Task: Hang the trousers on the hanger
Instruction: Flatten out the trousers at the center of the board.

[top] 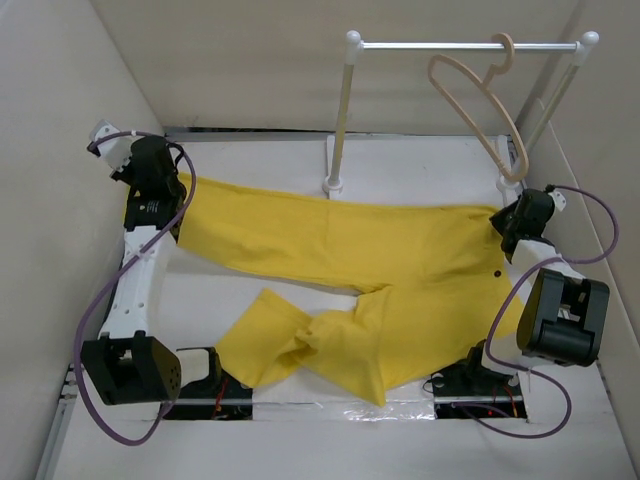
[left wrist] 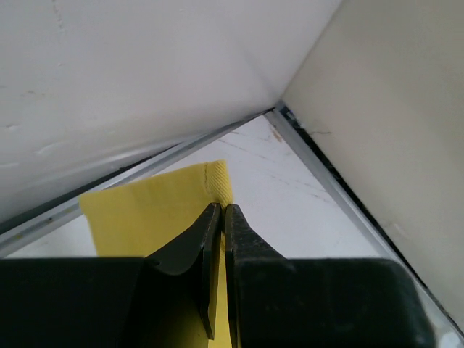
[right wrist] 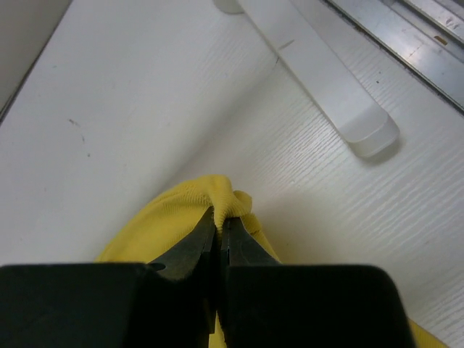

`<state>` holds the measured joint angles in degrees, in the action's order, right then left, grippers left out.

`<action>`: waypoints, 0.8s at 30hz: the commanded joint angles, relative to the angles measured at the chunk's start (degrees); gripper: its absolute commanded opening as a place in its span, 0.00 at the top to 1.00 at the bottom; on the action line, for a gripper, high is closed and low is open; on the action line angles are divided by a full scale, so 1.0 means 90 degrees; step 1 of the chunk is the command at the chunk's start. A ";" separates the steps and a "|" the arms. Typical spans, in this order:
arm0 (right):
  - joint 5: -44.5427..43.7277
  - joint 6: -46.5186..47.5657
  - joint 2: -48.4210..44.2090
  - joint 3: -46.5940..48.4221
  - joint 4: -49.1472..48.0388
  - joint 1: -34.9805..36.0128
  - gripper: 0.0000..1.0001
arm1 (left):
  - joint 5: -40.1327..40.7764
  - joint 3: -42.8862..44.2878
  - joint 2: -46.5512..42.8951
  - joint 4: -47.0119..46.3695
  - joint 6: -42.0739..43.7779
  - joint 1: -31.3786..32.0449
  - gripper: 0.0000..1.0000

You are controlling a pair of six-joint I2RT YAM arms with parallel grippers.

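The yellow trousers (top: 360, 270) lie spread across the white table, one leg stretched toward the far left, the other folded over near the front. My left gripper (top: 172, 212) is shut on the hem of the stretched leg (left wrist: 181, 199), cloth pinched between its jaws (left wrist: 221, 212). My right gripper (top: 503, 228) is shut on a bunched corner of the trousers (right wrist: 225, 194) at the waist end, by the right wall. The beige hanger (top: 480, 100) hangs by its hook from the white rail (top: 440, 45), above and behind the right gripper.
The rail stands on two white posts; one post foot (top: 333, 185) touches the trousers' far edge, and a flat white base bar (right wrist: 319, 72) lies close to my right gripper. Walls close in on the left, back and right. A metal track (left wrist: 341, 196) runs along the wall's foot.
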<state>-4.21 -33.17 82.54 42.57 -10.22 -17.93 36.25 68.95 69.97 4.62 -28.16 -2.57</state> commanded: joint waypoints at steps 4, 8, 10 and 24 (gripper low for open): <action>-0.0938 -0.0299 -0.0480 0.0387 -0.0495 0.0312 1.00 | 0.1061 0.0133 -0.0186 0.0893 -0.0543 -0.0017 1.00; -0.1193 -0.0260 -0.0091 0.0592 -0.0486 0.0381 1.00 | 0.0572 -0.0404 -0.0812 0.0541 -0.0484 -0.0076 1.00; -0.1027 -0.0280 0.0144 0.0719 -0.0408 0.0381 1.00 | 0.0640 -0.0405 -0.0570 0.0716 -0.0562 -0.0076 1.00; -0.1027 -0.0260 0.1024 0.1266 -0.0807 0.0147 1.00 | 0.0504 0.1878 0.3287 0.0833 -0.0015 -0.0603 0.96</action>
<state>-10.52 -35.59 92.27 50.43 -11.27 -15.73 40.56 79.57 96.92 12.08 -29.76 -7.25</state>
